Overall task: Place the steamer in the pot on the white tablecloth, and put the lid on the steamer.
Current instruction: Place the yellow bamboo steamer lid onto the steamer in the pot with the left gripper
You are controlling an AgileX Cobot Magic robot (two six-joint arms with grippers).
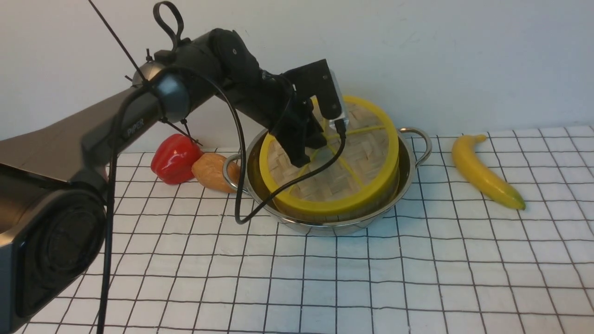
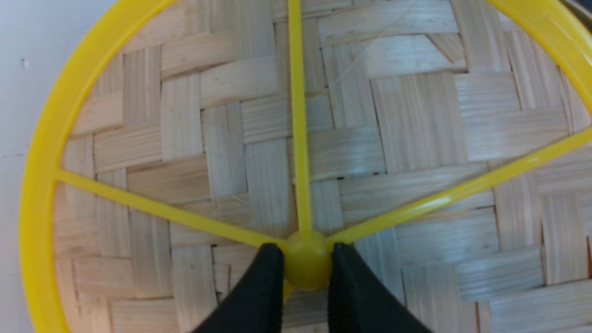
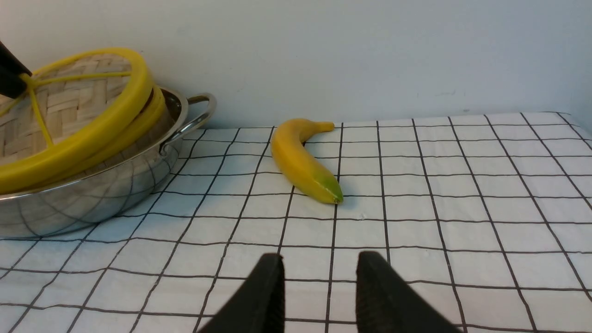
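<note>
In the front view, the pot (image 1: pixel 320 227) sits on the cloth (image 1: pixel 343 283), the steamer (image 1: pixel 394 185) inside it and the lid (image 1: pixel 334 185) on top; the left gripper (image 1: pixel 308 153) is at the lid's middle. The pepper (image 1: pixel 174 160) and potato (image 1: pixel 216 171) are by one handle, the banana (image 1: pixel 485 171) beyond the other

In the left wrist view, its fingers are closed on the lid's hub (image 2: pixel 307 261), one each side

In the right wrist view, the right gripper (image 3: pixel 320 259) stands open, nothing between its tips, over the cloth
</note>
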